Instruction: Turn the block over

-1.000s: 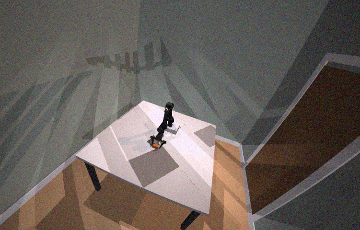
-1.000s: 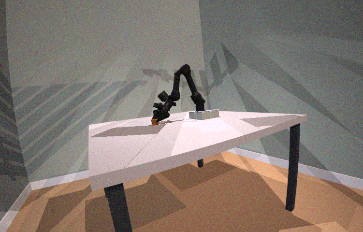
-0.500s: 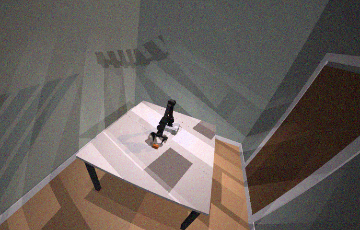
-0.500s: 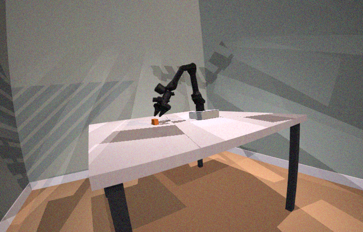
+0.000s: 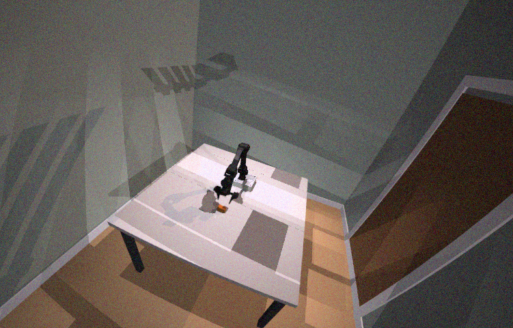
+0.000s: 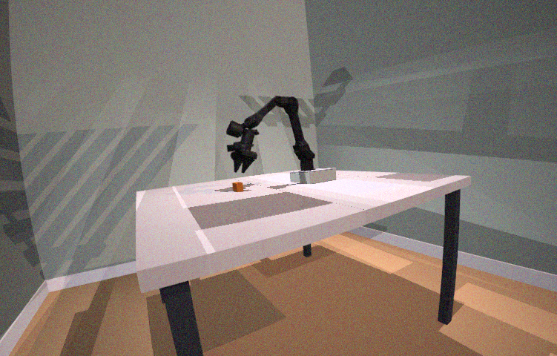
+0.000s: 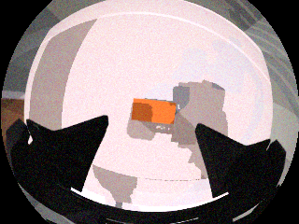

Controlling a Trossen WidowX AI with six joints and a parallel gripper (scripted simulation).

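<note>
An orange block [image 5: 222, 208] [image 6: 237, 187] [image 7: 163, 112] rests on the table [image 5: 267, 280] [image 6: 175, 247]. In the wrist view its top face is plain orange, with a darker shaded patch at its left. A thin greyish strip shows along its lower edge there, too unclear to tell whether it is the mark. My gripper [image 5: 224, 200] [image 6: 239, 171] [image 7: 152, 122] is open and empty, pointing down. It hangs above the block, clear of it. In the wrist view the block appears between and slightly beyond the two fingertips. The block's underside is hidden.
A light grey box [image 5: 244, 183] [image 6: 319, 176] stands on the table by the arm's base. Shadows of the arm and large grey shadow patches lie across the table top. Walls rise behind the table.
</note>
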